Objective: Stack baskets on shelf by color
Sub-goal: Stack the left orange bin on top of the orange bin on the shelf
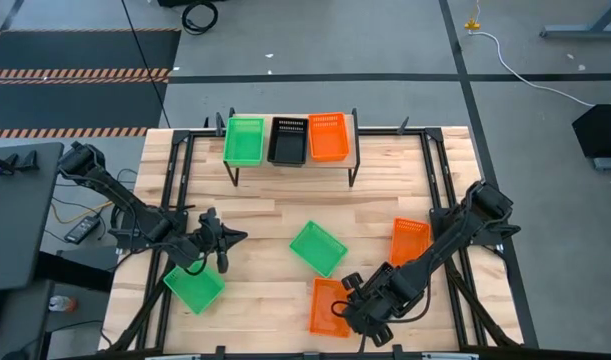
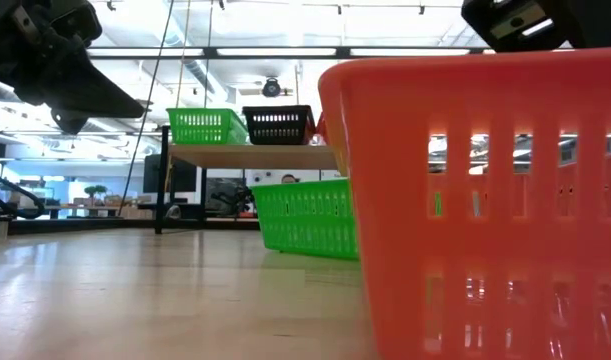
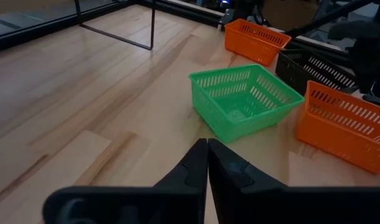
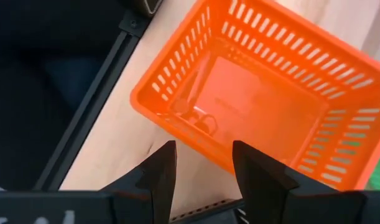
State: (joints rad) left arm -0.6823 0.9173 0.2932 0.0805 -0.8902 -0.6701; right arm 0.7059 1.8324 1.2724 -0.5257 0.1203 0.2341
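Shelf (image 1: pixel 355 135) and baskets (image 1: pixel 318 248) on table (image 1: pixel 265 215)

The slatted wood surface (image 1: pixel 275 215) stands on a grey floor (image 1: pixel 315 40) marked with dark tape lines. A white cable (image 1: pixel 525 68) lies far right. Ceiling strip lights (image 2: pixel 285 51) illuminate the room.

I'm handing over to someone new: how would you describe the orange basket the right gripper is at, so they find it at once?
Start at the shelf on the table's far edge, then come to the near edge, right of centre. Two orange baskets lie on that side; it is the nearer orange basket, empty, with the open right gripper at its rim. The other orange basket lies farther back, with no gripper at it.
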